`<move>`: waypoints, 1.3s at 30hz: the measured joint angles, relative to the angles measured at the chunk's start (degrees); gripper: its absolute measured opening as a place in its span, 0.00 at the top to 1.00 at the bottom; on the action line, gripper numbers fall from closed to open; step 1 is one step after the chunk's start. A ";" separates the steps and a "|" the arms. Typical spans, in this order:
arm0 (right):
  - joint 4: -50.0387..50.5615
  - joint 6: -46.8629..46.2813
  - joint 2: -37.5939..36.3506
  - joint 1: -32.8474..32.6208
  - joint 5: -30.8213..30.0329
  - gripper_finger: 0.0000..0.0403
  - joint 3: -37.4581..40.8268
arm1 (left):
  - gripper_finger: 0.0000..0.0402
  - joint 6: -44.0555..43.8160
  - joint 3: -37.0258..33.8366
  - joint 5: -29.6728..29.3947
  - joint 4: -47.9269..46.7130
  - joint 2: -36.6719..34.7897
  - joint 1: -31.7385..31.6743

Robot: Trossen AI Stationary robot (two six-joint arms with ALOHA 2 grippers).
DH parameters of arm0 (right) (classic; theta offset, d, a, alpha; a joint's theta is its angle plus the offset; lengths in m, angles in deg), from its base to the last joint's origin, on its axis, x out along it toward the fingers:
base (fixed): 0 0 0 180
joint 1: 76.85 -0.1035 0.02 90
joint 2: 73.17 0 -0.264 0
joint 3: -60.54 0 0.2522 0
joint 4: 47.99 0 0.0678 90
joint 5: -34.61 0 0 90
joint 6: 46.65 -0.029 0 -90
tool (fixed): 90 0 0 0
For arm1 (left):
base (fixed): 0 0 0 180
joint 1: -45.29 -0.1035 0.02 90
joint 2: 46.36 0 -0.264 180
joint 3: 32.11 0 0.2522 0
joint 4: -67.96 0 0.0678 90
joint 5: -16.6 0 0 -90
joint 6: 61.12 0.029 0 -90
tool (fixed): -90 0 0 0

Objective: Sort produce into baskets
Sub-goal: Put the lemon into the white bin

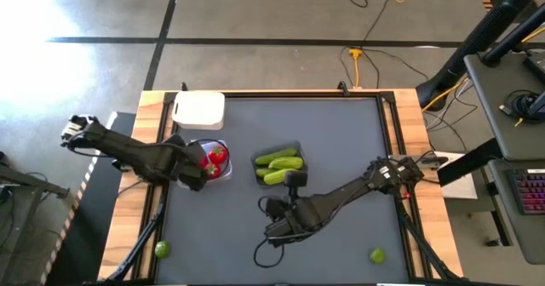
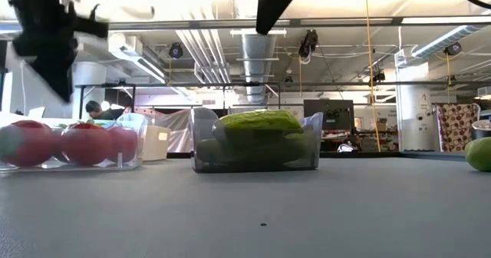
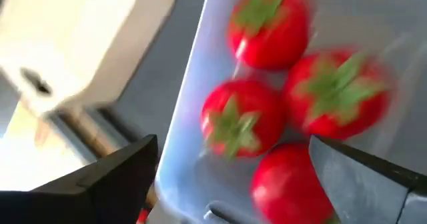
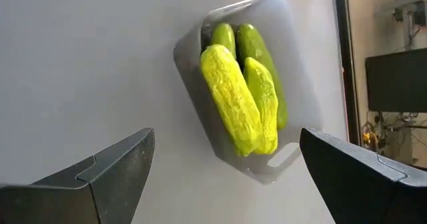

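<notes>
Currently, left gripper: spread wide above the clear basket of red fruits.
Right gripper: spread wide near the grey basket of cucumbers.
Limes: loose at the table's near corners.

Four red fruits with green tops lie packed together in the clear basket at the table's left, and just beyond it, at the far left edge, stands the opaque white basket. Near the table's middle the dark smoky-grey basket holds four elongated green cucumbers lying side by side, heaped above its rim. Two small round green limes rest loose on the near side, one at the left corner and one toward the right, well apart.
</notes>
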 joint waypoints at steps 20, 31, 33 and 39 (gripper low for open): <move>0.10 -13.71 -24.35 14.84 7.38 0.09 32.39 | 0.08 47.59 -23.42 -23.74 95.91 -3.38 24.41; -0.74 -20.43 -41.92 23.59 36.01 0.09 65.88 | 0.12 46.58 -30.48 -24.07 102.35 -2.73 24.46; -1.79 -20.89 -42.84 24.97 40.48 0.09 70.77 | 0.12 47.36 -31.21 -24.26 102.60 -2.67 24.35; -17.78 -18.42 -42.94 26.46 46.58 0.09 80.46 | 0.12 48.14 -31.49 -23.78 103.89 -2.74 24.28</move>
